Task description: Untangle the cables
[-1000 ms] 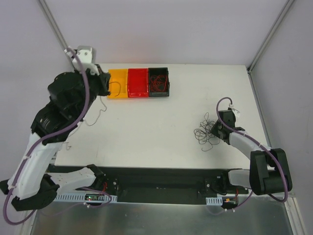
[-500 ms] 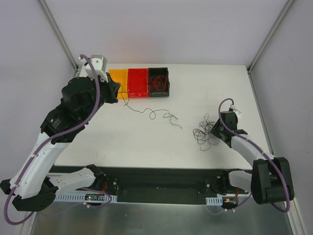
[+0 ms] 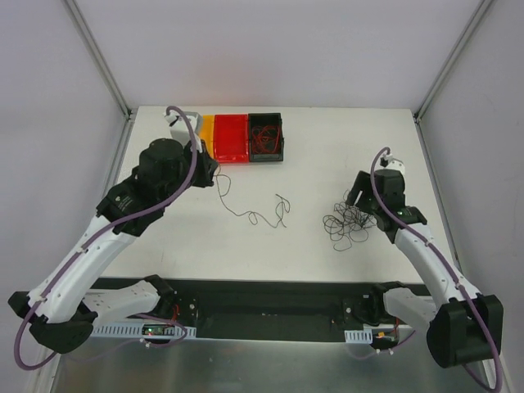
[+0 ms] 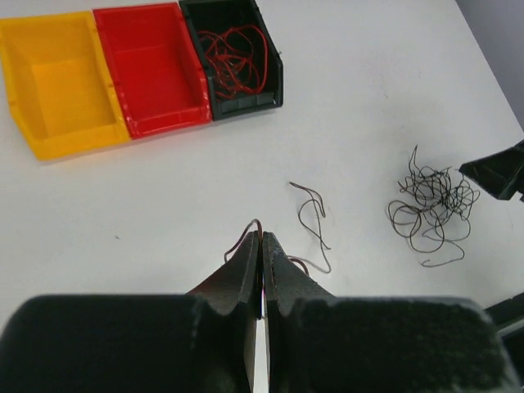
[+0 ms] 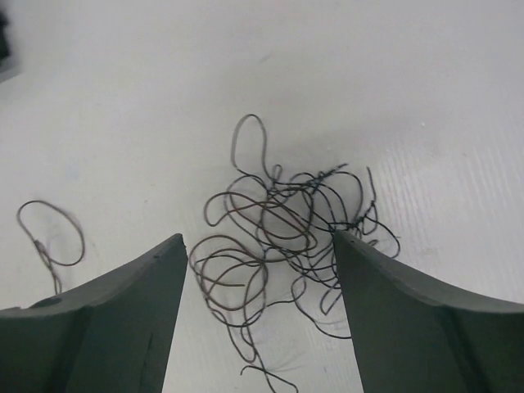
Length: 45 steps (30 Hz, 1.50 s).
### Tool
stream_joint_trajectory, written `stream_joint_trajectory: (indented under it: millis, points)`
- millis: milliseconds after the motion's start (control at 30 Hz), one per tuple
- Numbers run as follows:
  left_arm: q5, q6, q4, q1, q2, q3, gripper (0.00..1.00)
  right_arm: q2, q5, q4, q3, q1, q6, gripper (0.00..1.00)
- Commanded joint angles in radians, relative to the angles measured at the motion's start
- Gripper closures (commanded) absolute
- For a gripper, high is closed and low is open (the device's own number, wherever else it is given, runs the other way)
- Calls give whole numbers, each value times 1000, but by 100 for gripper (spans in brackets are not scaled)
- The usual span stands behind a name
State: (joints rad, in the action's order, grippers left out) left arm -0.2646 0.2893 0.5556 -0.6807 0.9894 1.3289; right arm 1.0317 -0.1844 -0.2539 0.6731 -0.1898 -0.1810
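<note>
Red wires (image 4: 233, 49) lie in the black bin (image 4: 274, 82), the left gripper (image 4: 260, 246) pinches one single wire (image 4: 311, 217), and the tangle (image 5: 286, 237) is left to sort below the wide-open right gripper (image 5: 258, 239).

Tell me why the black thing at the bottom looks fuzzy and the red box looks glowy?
Left wrist view: the left tool is probably too close to the lens, so its black body blurs into a blob. Top view: the red bin is lit so brightly that its colour glows and its edges wash out. Right wrist view: the tangled cables look sharp.
</note>
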Motion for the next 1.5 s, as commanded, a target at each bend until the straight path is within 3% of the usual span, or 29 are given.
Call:
stream_joint_trajectory:
  millis: [0, 300, 500, 633, 700, 833, 1067, 1200, 1467]
  points:
    - [166, 80, -106, 0, 102, -56, 100, -33, 37, -13, 60, -77, 98, 25]
    - [428, 105, -180, -6, 570, 104, 100, 106, 212, 198, -47, -97, 68, 24]
    - [433, 93, -192, -48, 834, 214, 100, 90, 246, 278, -101, -76, 57, 23]
    - [416, 77, -192, -66, 917, 248, 98, 79, 267, 300, -132, -59, 49, 23]
    - [413, 79, -192, -68, 925, 236, 91, 73, 279, 300, -139, -47, 46, 23]
    - [404, 51, -184, -68, 924, 225, 67, 47, 290, 304, -148, -34, 41, 23]
    - [404, 39, -177, -68, 796, 113, 13, 25, 298, 314, -161, -40, 49, 23]
    - [387, 24, -175, -68, 652, 6, 1, -5, 215, 306, -156, -94, 86, 23]
    - [375, -29, -146, -45, 389, -77, 1, 11, -13, 142, -9, -256, 173, 22]
